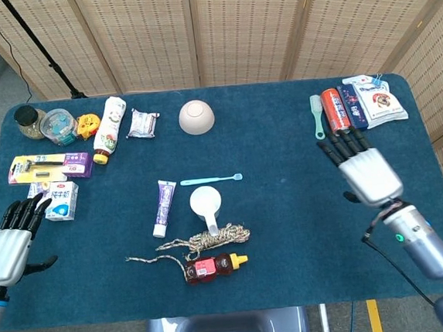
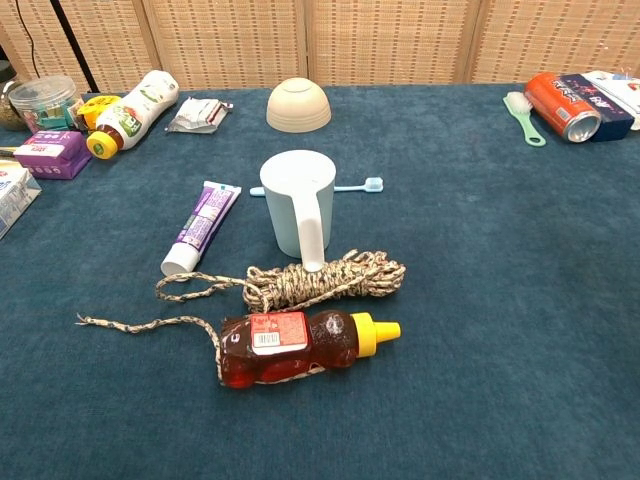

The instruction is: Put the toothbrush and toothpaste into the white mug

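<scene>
The white mug (image 1: pixel 204 203) (image 2: pixel 298 203) stands upright at the table's middle, handle toward me, with nothing in it. A light-blue toothbrush (image 1: pixel 211 180) (image 2: pixel 352 186) lies flat just behind it. The purple-and-white toothpaste tube (image 1: pixel 163 207) (image 2: pixel 201 225) lies to the mug's left, cap toward me. My right hand (image 1: pixel 364 170) hovers far to the right of the mug, fingers extended and apart, holding nothing. My left hand (image 1: pixel 11 243) hovers at the table's left front edge, also empty with fingers apart. Neither hand shows in the chest view.
A coiled rope (image 2: pixel 325 278) and a honey bottle (image 2: pixel 300 345) lie just in front of the mug. An upturned bowl (image 1: pixel 196 116) sits behind. Boxes, jars and a bottle (image 1: pixel 108 128) crowd the back left; a green brush (image 1: pixel 317 116), a can (image 1: pixel 335 111) and packets sit back right.
</scene>
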You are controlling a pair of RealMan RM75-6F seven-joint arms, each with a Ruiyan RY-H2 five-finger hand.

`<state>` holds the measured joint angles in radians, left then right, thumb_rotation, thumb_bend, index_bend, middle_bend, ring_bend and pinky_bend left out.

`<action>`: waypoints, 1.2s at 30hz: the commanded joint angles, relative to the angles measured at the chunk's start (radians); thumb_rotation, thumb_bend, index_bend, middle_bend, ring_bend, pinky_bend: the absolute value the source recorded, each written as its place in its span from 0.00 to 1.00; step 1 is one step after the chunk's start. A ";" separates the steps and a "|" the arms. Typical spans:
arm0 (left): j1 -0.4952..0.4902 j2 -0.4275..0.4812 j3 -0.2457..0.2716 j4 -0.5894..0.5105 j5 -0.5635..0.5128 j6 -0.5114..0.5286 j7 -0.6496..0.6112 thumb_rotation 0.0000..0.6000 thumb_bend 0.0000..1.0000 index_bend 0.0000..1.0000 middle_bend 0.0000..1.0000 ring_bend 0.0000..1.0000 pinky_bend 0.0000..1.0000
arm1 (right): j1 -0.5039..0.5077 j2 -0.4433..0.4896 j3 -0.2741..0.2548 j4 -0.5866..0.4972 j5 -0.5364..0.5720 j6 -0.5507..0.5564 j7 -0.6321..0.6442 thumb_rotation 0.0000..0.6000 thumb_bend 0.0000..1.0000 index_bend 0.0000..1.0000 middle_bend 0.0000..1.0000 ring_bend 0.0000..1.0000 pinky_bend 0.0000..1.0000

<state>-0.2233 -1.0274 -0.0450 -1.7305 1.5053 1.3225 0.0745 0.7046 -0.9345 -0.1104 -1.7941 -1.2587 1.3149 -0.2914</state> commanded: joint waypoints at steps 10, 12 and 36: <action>-0.193 -0.004 -0.091 -0.031 -0.091 -0.241 0.012 1.00 0.11 0.00 0.00 0.00 0.00 | -0.411 -0.153 -0.027 0.220 -0.065 0.314 0.403 1.00 0.00 0.00 0.00 0.00 0.00; -0.238 -0.031 -0.114 -0.022 -0.129 -0.292 0.018 1.00 0.12 0.00 0.00 0.00 0.00 | -0.445 -0.179 -0.020 0.231 -0.073 0.337 0.416 1.00 0.00 0.00 0.00 0.00 0.00; -0.742 -0.524 -0.222 0.429 -0.683 -0.647 0.293 1.00 0.31 0.12 0.00 0.00 0.00 | -0.511 -0.214 0.057 0.307 -0.151 0.262 0.452 1.00 0.00 0.00 0.00 0.00 0.00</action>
<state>-0.9135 -1.4894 -0.2667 -1.3534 0.8856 0.6883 0.3182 0.1945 -1.1487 -0.0555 -1.4871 -1.4078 1.5784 0.1605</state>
